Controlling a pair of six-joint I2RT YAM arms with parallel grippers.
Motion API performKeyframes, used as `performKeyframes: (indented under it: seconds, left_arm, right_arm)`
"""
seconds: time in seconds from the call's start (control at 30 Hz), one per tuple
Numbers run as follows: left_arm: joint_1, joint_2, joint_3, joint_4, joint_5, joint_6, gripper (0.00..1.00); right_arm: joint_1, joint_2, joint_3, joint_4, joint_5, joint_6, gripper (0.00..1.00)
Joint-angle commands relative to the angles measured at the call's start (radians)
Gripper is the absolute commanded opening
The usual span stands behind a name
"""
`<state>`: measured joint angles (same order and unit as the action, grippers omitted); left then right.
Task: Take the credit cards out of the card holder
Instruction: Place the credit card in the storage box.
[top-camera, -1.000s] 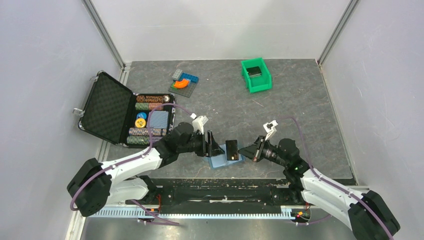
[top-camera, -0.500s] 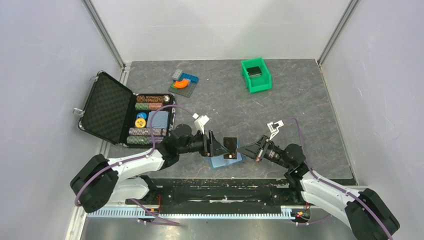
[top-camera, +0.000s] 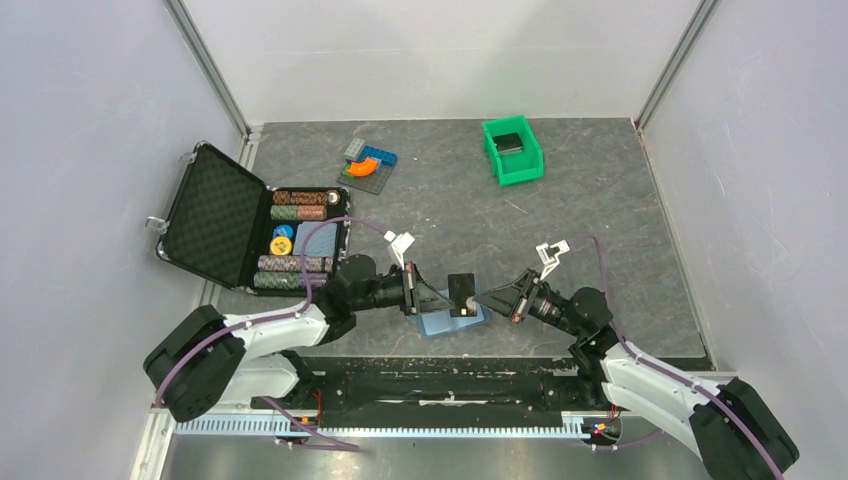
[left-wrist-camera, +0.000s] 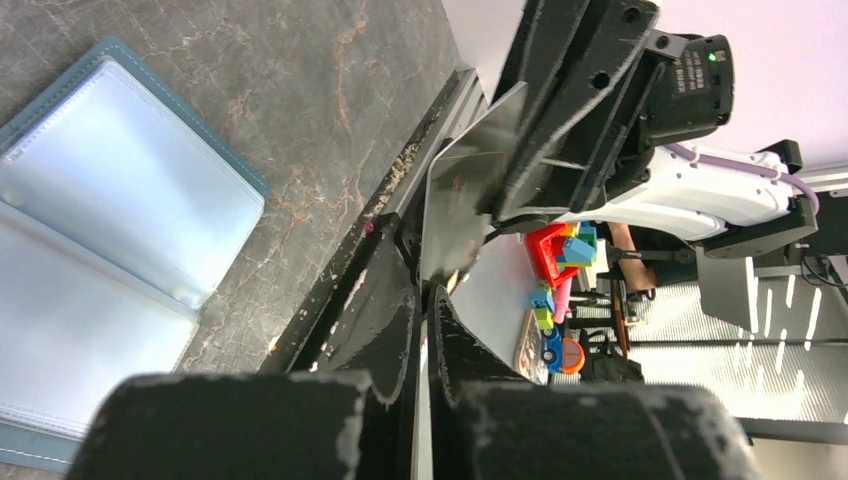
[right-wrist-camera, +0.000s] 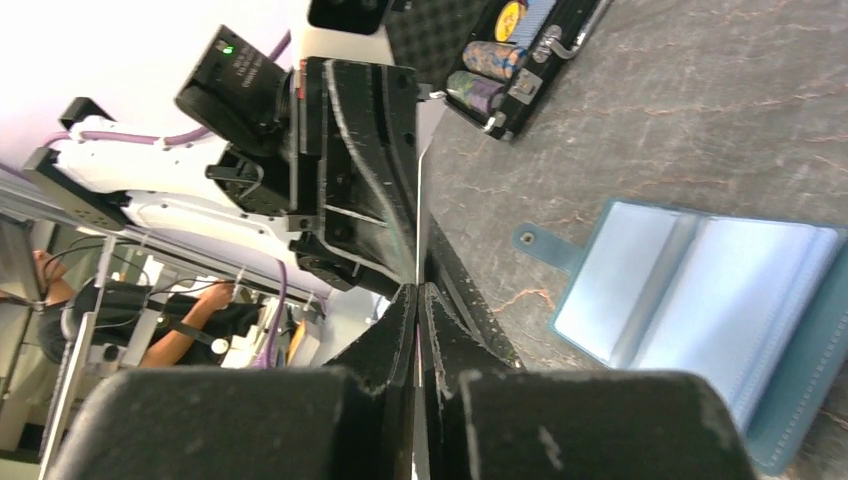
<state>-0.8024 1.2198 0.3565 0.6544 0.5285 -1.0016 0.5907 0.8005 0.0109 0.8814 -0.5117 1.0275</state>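
1. The left gripper and the right gripper are meeting at the lower centre of the top view. Each is clamping 1 end of a thin dark grey-black rectangular card, with its jaws closed down to the card's thickness.
2. The card is hanging well above the small teal-blue bifold wallet, which is lying open on the grey stone-patterned table.
3. The left wrist view is showing the card's broad face, with the right gripper pinching the far edge. The right wrist view is showing the same card edge-on, as a thin line.
4. Both wrist views are showing the wallet's 2 pale blue inner faces. In the top view the card and fingers are covering most of them.
5. Only the top view is showing the green plastic bin, upper right of centre, with a second dark flat card lying inside.
6. The open black foam-lined case is sitting at the left of the top view. Its corner is appearing along the top edge of the right wrist view.
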Motion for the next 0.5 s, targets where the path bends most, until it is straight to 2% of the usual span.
performKeyframes:
  seconds: [0.0,0.1,0.17,0.23,0.37,0.47]
  left_arm:
    - [-0.003,-0.039,-0.007,0.094,0.021,-0.055,0.02]
    - [-0.003,-0.060,-0.014,0.094,0.021,-0.057,0.02]
    - [-0.002,-0.070,-0.015,0.088,0.023,-0.050,0.02]
    - [-0.001,-0.082,-0.010,0.050,0.034,-0.022,0.02]
    - [-0.001,-0.120,-0.008,-0.025,0.062,0.022,0.02]
    - [-0.001,-0.156,-0.003,-0.086,0.095,0.054,0.02]
  right_arm:
    - [0.007,-0.001,-0.038,-0.048,-0.024,-0.067,0.03]
    - [0.007,0.015,-0.026,-0.064,-0.043,-0.085,0.06]
    - [0.006,0.027,0.006,-0.106,-0.069,-0.136,0.13]
    - [0.001,0.031,0.064,-0.206,-0.096,-0.228,0.25]
    - [-0.039,0.007,0.155,-0.387,-0.148,-0.389,0.40]
    - [-0.082,-0.015,0.184,-0.397,-0.238,-0.425,0.49]
